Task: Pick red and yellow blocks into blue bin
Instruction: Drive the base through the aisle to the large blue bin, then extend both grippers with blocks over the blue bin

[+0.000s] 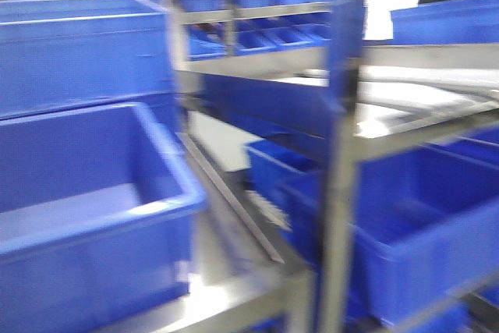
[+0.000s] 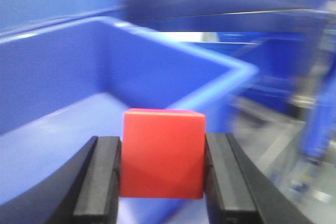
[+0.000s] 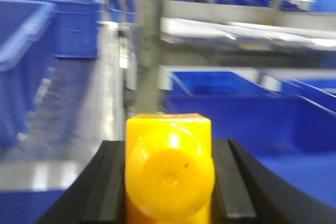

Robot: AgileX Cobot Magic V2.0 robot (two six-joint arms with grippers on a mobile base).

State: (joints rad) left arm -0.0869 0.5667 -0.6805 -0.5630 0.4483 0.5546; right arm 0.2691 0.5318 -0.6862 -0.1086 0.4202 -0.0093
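- The red block (image 2: 163, 156) is clamped by the left hand (image 2: 162, 142), short of the open blue bin (image 2: 210, 59).
- The yellow block (image 3: 169, 171) is grasped by the right hand (image 3: 168, 145), seemingly beside the bin.
- Delivery is judged underway: a turn and move up to the bin, both blocks still held, is called for next, then both must be carried over the rim.

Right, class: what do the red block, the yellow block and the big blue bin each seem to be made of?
Red block: probably plastic, smooth and fairly matt, with flat, even colour on its faces. Yellow block: likely plastic, glossy; bright highlights sit on its rounded stud. Blue bin: looks like moulded plastic, smooth, with a soft sheen along its thick rim. The blur leaves none of this certain.
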